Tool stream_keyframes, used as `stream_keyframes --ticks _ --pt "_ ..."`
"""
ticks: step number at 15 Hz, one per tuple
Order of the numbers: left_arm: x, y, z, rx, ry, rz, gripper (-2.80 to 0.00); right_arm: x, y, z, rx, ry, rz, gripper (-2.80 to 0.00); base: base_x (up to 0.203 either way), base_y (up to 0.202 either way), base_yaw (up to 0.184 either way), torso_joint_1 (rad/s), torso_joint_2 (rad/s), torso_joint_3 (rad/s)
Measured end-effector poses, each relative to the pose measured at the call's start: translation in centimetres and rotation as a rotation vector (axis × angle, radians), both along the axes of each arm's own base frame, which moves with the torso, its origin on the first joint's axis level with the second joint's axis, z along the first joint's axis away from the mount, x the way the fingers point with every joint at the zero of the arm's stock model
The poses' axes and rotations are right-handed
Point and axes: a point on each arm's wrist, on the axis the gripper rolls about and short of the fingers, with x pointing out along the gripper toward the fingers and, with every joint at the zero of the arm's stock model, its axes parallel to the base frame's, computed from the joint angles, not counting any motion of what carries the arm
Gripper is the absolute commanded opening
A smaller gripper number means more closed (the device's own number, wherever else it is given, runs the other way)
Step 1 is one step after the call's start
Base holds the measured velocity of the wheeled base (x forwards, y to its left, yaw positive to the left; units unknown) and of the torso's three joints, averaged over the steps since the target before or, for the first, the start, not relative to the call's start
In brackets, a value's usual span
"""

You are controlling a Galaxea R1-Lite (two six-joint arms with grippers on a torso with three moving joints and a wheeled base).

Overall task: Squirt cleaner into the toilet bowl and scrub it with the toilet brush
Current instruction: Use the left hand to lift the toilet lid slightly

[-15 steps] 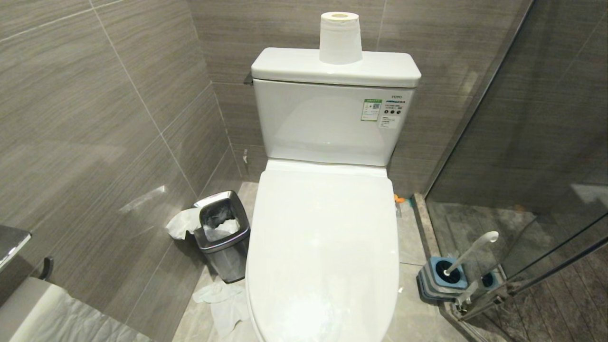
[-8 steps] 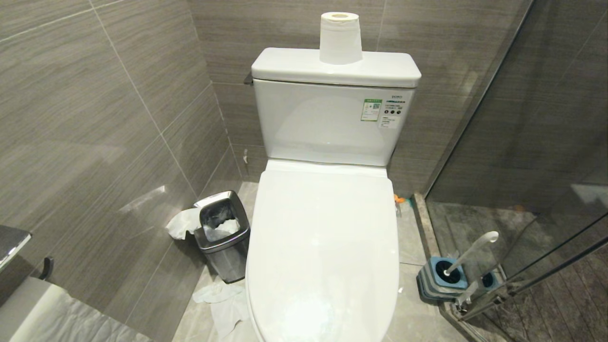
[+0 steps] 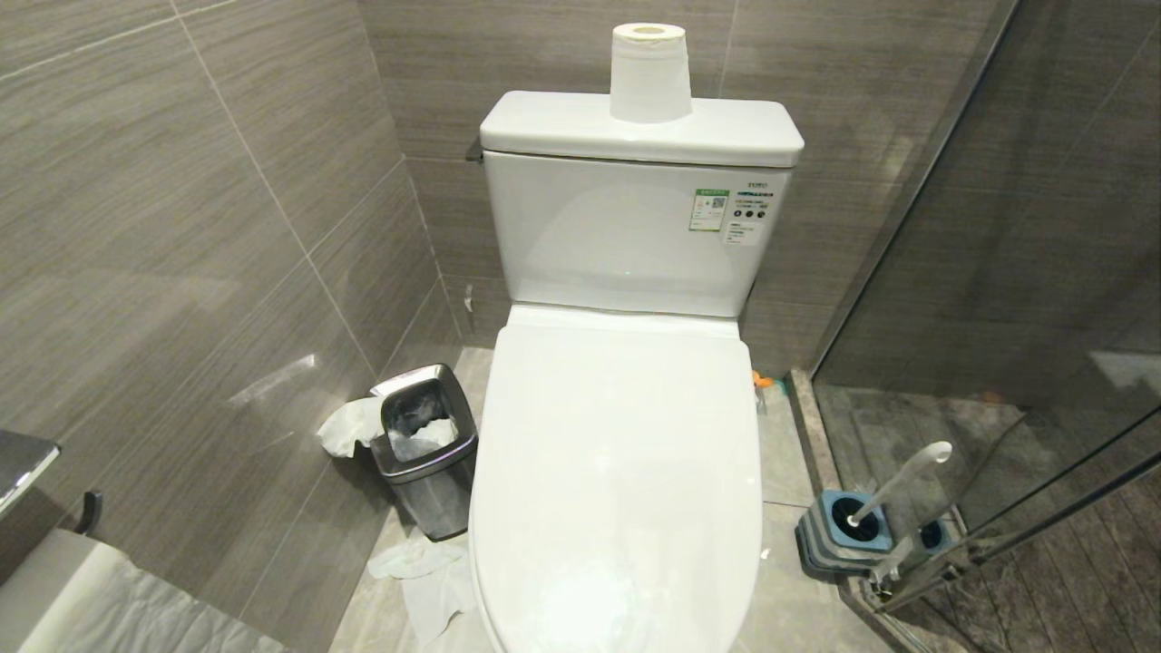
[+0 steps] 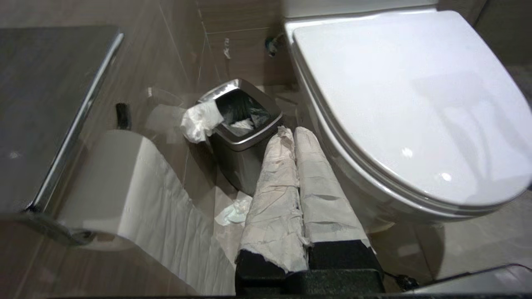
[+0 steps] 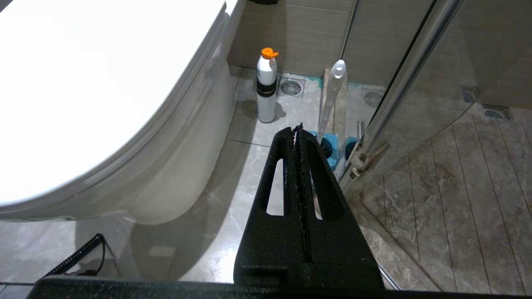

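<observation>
The task was only at its start, because the toilet (image 3: 617,472) had its lid down, the cleaner bottle (image 5: 266,89) and the brush (image 3: 893,485) stood untouched on the floor at its right, and both the left gripper (image 4: 293,135) and right gripper (image 5: 297,129) were clenched and empty, so next the lid probably needed lifting.

The tiled floor (image 3: 780,453) carries toilet bowl (image 3: 617,472), steel bin (image 3: 426,453), cleaner (image 5: 266,89), brush holder (image 3: 839,535).

A tiled bathroom, perhaps a hotel's: white toilet (image 3: 626,472) with closed lid, spare paper roll (image 3: 649,73) on the cistern. Steel bin (image 3: 424,444) by grey wall tiles, glass shower partition (image 3: 1016,272), floor drain (image 5: 290,87) in marble-look flooring.
</observation>
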Motion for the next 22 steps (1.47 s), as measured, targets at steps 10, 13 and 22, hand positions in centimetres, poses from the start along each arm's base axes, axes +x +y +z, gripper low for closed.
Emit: stream_keyframes --ticks 10,13,22 --pt "8.0 -0.4 9.6 0.061 0.205 -0.1 -2.8 0.0 0.0 0.0 0.0 -0.001 0.0 -2.8 0.0 0.0 0.0 0.0 0.0 0.0" --pt "13.9 -0.9 14.7 0.083 0.165 -0.053 -2.8 0.0 0.0 0.0 0.0 -0.001 0.0 -2.8 0.0 0.0 0.0 0.0 0.0 0.0" --pt "26.1 -4.6 15.5 0.122 0.232 -0.04 -2.8 0.0 0.0 0.0 0.0 -0.001 0.0 -2.8 0.0 0.0 0.0 0.0 0.0 0.0"
